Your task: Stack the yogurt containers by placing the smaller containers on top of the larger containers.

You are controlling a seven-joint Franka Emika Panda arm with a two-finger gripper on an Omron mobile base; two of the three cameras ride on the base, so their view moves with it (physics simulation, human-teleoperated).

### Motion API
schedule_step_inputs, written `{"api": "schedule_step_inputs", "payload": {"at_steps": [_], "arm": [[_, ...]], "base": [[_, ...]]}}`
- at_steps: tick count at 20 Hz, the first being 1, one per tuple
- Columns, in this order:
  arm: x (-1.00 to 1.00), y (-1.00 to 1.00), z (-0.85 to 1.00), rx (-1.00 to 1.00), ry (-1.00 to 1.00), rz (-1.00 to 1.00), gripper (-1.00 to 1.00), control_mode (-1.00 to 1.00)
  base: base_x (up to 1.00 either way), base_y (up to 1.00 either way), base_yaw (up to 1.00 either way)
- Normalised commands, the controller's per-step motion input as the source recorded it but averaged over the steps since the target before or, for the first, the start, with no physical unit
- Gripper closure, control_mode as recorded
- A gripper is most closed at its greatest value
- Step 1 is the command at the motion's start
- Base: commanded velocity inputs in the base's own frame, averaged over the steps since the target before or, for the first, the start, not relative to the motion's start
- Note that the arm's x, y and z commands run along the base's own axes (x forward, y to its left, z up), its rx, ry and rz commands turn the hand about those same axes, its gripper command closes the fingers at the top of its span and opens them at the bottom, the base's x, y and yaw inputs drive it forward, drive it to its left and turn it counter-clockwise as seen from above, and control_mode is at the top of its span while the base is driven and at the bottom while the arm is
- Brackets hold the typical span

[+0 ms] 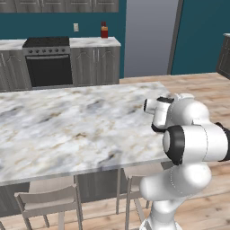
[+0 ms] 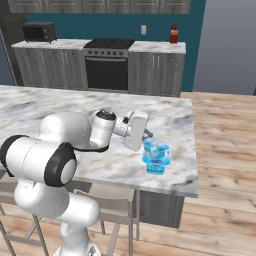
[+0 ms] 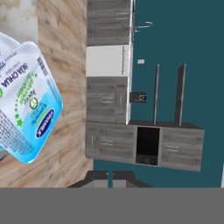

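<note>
Marble island [image 2: 60, 107] — right base view shows stacked containers [image 2: 155, 155].

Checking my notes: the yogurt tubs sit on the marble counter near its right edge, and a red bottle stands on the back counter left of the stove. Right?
Not quite. In the right base view the red bottle stands right of the stove, not left. The yogurt tubs do sit on the marble counter near its right edge.
</note>
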Motion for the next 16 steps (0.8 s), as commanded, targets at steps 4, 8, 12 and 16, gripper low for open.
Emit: {"api": "schedule_step_inputs", "payload": {"at_steps": [4, 8, 12, 16], "arm": [[0.08, 0.0, -0.01, 0.0, 0.0, 0.0, 1.0, -1.0], [0.21, 0.0, 0.0, 0.0, 0.0, 0.0, 1.0, -1.0], [0.3, 0.0, 0.0, 0.0, 0.0, 0.0, 1.0, -1.0], [0.29, 0.0, 0.0, 0.0, 0.0, 0.0, 1.0, -1.0]], "base": [[0.0, 0.0, 0.0], [0.0, 0.0, 0.0], [0.0, 0.0, 0.0], [0.0, 0.0, 0.0]]}}
